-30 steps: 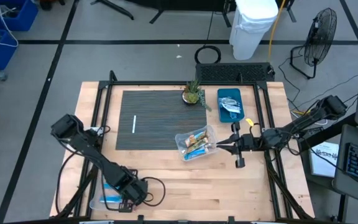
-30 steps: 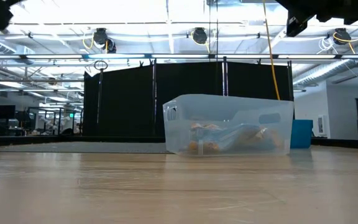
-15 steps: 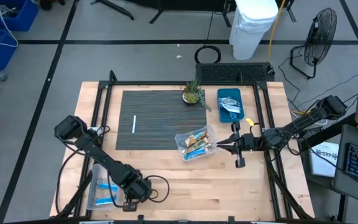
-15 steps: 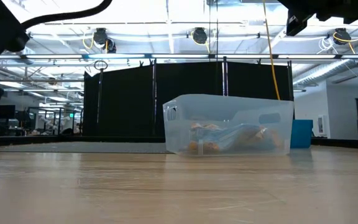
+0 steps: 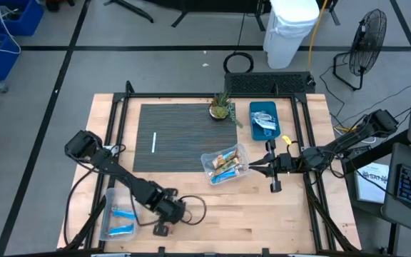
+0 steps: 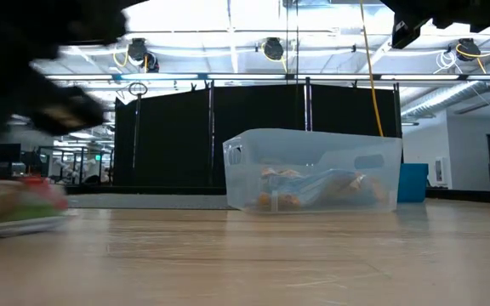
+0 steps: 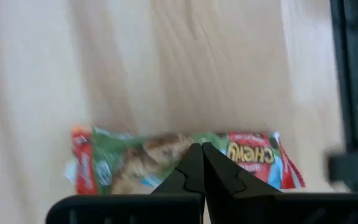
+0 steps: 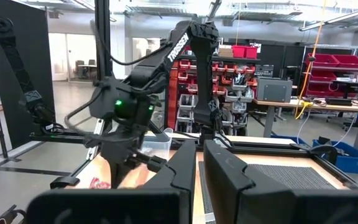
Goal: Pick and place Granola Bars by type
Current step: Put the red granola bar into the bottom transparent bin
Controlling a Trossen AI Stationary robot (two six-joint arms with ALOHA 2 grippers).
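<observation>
Left pincer [image 7: 197, 163] is clamped on a red-green granola bar [image 7: 166, 163] low over the bare wooden table [image 5: 262, 214], so keep it level and clear before releasing.

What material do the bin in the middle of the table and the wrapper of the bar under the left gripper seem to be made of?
The middle bin looks like clear, smooth plastic: the bars inside and the dark curtain behind show through its walls. The bar held by the left gripper seems wrapped in thin printed film or foil, glossy, in green, red and blue with the word "chewy"; its ends look crimped.
</observation>
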